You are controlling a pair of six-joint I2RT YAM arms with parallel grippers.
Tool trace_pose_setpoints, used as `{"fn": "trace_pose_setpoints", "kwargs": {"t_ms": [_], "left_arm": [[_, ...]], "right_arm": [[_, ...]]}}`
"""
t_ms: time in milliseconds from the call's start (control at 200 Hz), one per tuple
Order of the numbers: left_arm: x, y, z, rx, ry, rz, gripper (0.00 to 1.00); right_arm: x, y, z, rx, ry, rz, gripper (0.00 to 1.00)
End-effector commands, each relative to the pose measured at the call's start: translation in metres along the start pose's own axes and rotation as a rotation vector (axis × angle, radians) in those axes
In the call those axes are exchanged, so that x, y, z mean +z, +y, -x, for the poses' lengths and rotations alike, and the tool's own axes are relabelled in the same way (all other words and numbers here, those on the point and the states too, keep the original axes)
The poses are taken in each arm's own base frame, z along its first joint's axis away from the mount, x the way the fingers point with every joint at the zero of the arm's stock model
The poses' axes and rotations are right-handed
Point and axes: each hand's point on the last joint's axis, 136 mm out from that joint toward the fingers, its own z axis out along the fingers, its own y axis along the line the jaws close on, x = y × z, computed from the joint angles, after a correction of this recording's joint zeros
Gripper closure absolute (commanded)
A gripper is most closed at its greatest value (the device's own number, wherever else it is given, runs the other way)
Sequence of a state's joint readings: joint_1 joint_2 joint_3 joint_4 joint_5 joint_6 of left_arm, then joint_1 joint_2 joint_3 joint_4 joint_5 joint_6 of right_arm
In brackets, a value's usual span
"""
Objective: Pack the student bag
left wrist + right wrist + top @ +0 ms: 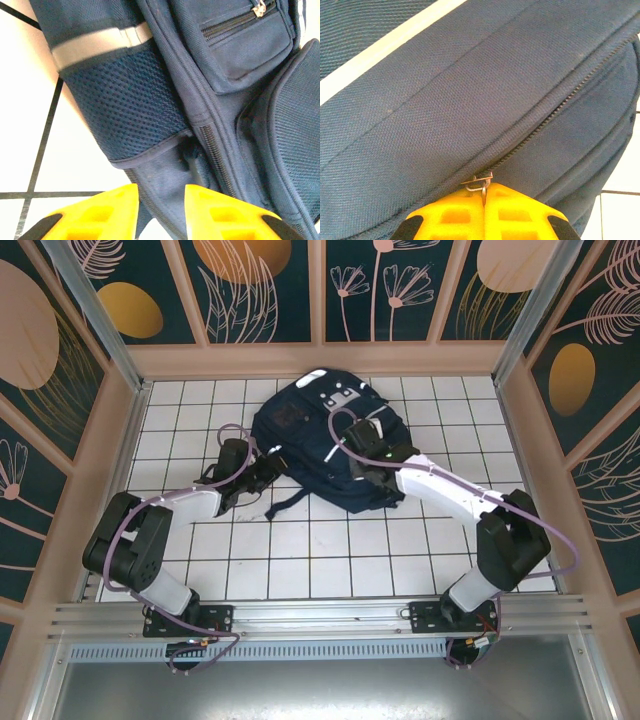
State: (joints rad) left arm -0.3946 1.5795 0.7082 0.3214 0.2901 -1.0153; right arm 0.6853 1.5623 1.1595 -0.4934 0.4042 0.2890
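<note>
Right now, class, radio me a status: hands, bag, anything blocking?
Right hand shut on zipper pull. Left hand, jaws apart at mesh pocket, grip unclear. Student bag partly zipped, nothing blocking.

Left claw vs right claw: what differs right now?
The left claw is open; the right claw is shut. Left sits by the mesh pocket, gripping nothing plainly; right pinches a zipper pull. Both are yellow and at the bag.

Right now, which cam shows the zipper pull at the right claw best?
Right wrist: the zipper pull sits close up, pinched at the shut right claw tips, on the student bag. Top external shows that claw on the bag, pull too small to tell. Left wrist shows other zippers on the bag's side.
</note>
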Motion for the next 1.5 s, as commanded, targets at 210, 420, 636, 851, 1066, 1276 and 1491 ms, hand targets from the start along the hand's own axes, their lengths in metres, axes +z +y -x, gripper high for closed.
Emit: {"fn": "trace_pose_setpoints", "kwargs": {"t_ms": [210,420,636,851,1066,1276,1491], "left_arm": [[-0.032,-0.063,-0.017,-0.023,0.042,-0.176,0.37],[-0.033,-0.088,-0.035,-0.147,0.085,-0.272,0.38],[-0.029,-0.082,-0.033,-0.234,0.056,-0.251,0.49],[-0.017,-0.070,-0.036,-0.294,0.071,-0.206,0.51],[-0.014,-0.066,-0.033,-0.328,0.055,-0.189,0.51],[-0.006,-0.051,-0.028,-0.351,0.011,-0.144,0.77],[-0.007,-0.031,-0.011,-0.280,-0.080,-0.027,1.00]], "right_arm": [[-0.037,0.071,0.020,-0.052,-0.077,0.402,1.00],[-0.047,0.104,0.031,-0.052,-0.098,0.529,1.00],[-0.048,0.125,0.031,-0.063,-0.099,0.581,1.00],[-0.049,0.136,0.030,-0.077,-0.094,0.599,1.00],[-0.047,0.130,0.029,-0.076,-0.094,0.571,1.00],[-0.047,0.123,0.032,-0.069,-0.107,0.536,1.00],[-0.039,0.082,0.029,-0.065,-0.111,0.365,1.00]]}}
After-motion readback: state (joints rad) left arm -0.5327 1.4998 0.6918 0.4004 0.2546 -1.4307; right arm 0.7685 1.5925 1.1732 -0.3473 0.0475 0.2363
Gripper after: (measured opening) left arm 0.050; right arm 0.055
